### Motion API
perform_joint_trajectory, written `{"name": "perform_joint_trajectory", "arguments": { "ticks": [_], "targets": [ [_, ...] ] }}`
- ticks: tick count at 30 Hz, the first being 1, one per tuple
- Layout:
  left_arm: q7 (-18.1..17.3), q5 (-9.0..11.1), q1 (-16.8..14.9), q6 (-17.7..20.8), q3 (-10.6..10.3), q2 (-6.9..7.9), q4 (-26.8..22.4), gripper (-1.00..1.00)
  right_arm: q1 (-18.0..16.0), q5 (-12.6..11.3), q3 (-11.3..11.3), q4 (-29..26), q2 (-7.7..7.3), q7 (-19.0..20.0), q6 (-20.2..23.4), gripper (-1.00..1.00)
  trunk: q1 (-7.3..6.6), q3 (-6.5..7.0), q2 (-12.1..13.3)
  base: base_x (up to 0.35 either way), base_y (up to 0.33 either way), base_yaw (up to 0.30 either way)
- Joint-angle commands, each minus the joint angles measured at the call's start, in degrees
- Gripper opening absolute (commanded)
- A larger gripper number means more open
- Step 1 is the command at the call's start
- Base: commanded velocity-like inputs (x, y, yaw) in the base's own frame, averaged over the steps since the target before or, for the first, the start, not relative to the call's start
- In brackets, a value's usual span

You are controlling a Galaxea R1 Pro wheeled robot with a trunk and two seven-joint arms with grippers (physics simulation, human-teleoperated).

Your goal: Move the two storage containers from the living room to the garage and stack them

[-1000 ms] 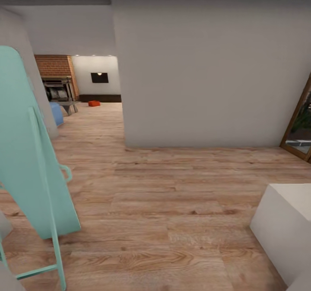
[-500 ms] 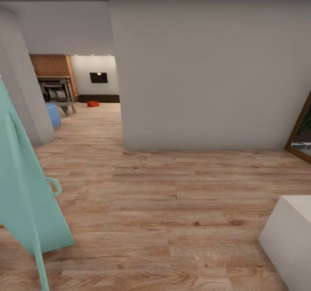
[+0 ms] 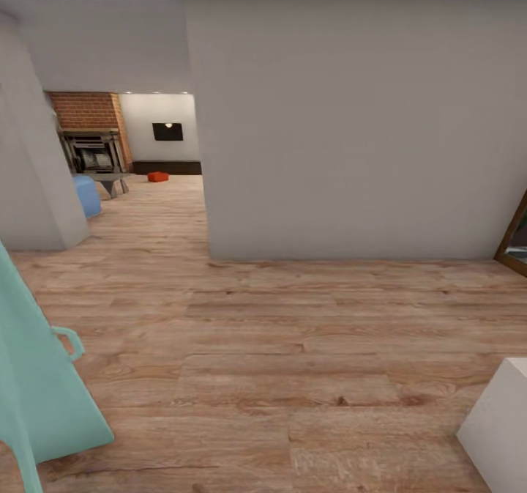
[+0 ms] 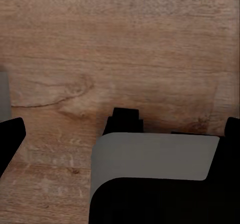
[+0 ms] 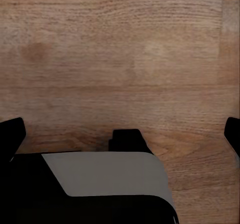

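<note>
1. The head view looks along a light wood-plank floor [image 3: 293, 346] in a hallway, with a wide grey wall [image 3: 351, 112] straight ahead.
2. Left of that wall an opening gives onto the living room [image 3: 146, 156], with its brick fireplace [image 3: 91, 130], a blue sofa [image 3: 88, 194] end and a dark low cabinet [image 3: 167, 167] along the far wall.
3. One orange-red bin [image 3: 158, 176] sits on the plank floor far off, just in front of the low cabinet; it is too small to make out any detail, and a second bin cannot be picked out.
4. A mint-green board [image 3: 36, 376] with a small handle leans in at the near left edge of the head view, and a white block [image 3: 501, 423] stands at the near right corner.
5. A wood door frame [image 3: 514, 240] shows at the right edge.
6. The left hand [image 4: 120, 129] hangs over bare planks, fingers spread wide, with nothing between them.
7. The right hand [image 5: 122, 134] likewise hangs over bare planks, fingers spread wide and holding nothing.
</note>
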Motion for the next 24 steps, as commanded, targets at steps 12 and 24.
{"name": "perform_joint_trajectory", "arguments": {
  "ticks": [12, 24],
  "targets": [
    [0.11, 0.37, -0.03, 0.2, -0.05, 0.0, -0.02, 1.0, -0.06, -0.59, 0.47, 0.17, -0.01, -0.04, -0.36, 1.0, 0.03, -0.06, -0.03, 0.322, 0.0, 0.245],
    [0.1, 0.37, -0.04, 0.2, -0.05, 0.0, -0.02, 1.0, -0.06, -0.59, 0.47, 0.17, -0.01, -0.03, -0.35, 1.0, 0.03, -0.06, -0.03, 0.322, 0.0, 0.116]
  ]
}}
